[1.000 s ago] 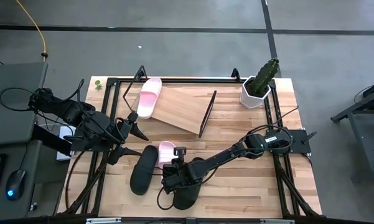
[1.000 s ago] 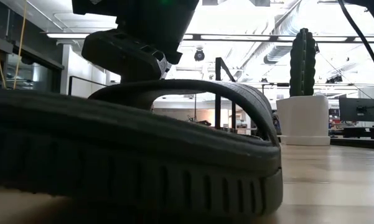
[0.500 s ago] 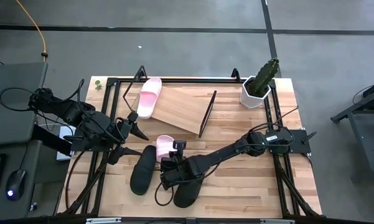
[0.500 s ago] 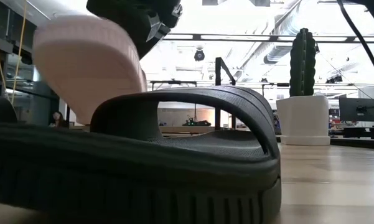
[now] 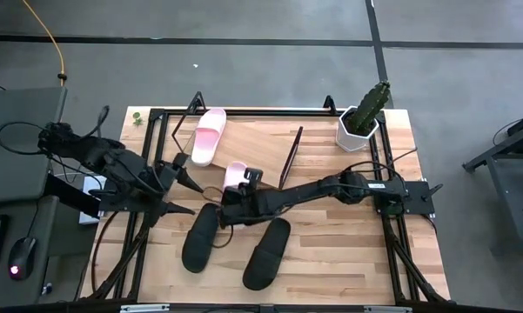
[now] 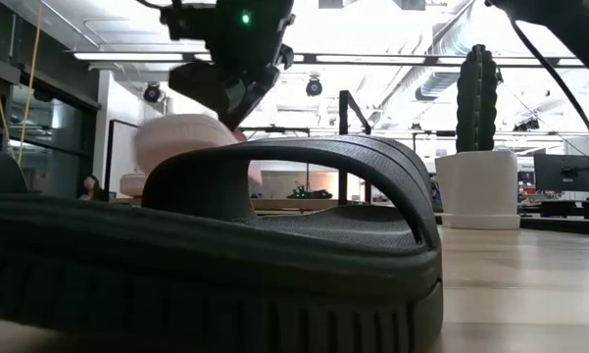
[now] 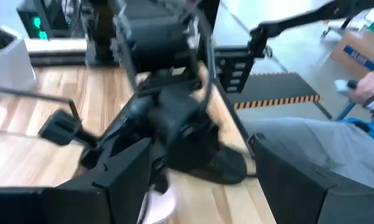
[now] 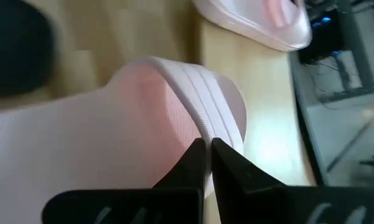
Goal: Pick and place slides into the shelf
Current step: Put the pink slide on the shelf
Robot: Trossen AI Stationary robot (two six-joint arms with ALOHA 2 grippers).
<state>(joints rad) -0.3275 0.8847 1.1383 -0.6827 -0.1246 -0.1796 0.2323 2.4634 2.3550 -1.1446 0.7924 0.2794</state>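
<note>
My right gripper (image 5: 244, 185) is shut on a pale pink slide (image 5: 235, 174) and holds it in the air just off the near edge of the shelf's slanted board (image 5: 257, 152). The second pink slide (image 5: 209, 135) lies flat on that board at its left end. Two black slides (image 5: 200, 236) (image 5: 267, 252) lie soles down on the table nearer the front; one of them fills the low view (image 6: 206, 245). My left gripper (image 5: 191, 195) waits open at the table's left, its fingers pointing at the held slide. My right gripper pinches the pink slide's broad strap (image 8: 202, 124) between its two fingers (image 8: 188, 163), at the strap's ribbed edge. The arm reaches in from the table's right. The slide is lifted clear of the table, and the low view shows it (image 6: 181, 147) hanging below the gripper (image 6: 237, 98).
A white pot with a cactus (image 5: 361, 122) stands at the far right corner. The shelf's black wire frame (image 5: 289, 156) rises at the board's right end and at its left end. Bare wooden tabletop (image 5: 348, 252) lies right of the black slides.
My right gripper has picked the pink slide up from between the two black slides and carried it up and toward the far edge, to the shelf. The slide tipped up as it rose and is now clear of the table. The black slides have stayed put.
</note>
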